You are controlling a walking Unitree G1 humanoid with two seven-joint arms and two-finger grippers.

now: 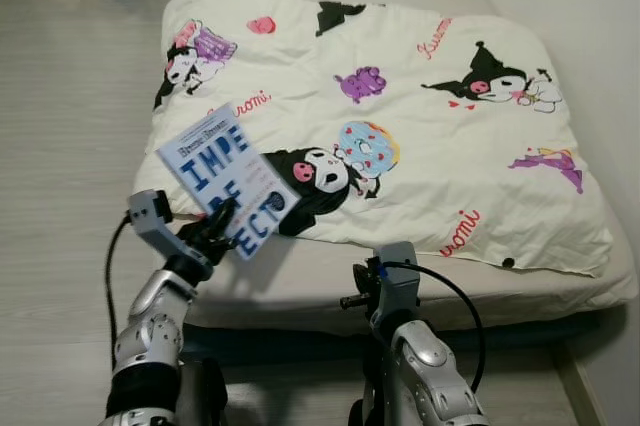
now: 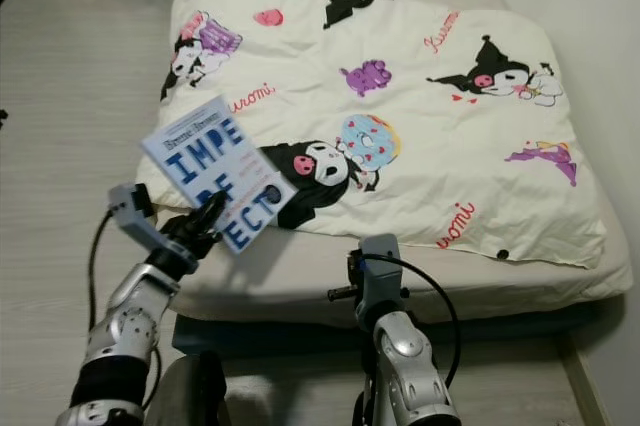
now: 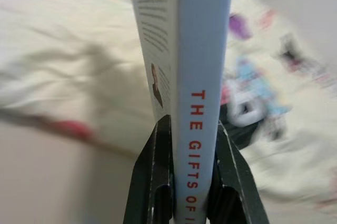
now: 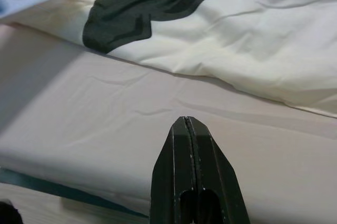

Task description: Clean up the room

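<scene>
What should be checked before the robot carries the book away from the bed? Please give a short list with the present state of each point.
1. Grip on the book: ok. The left gripper is shut on its spine, one finger on each side.
2. Book free of the blanket: ok. It is held up in front of the blanket's near corner.
3. Book held level: not ok. It is tilted in the eye views.
4. Right gripper: ok. Shut, holding nothing, over the bare sheet at the bed's edge.
5. Place to put the book: cannot tell.
</scene>
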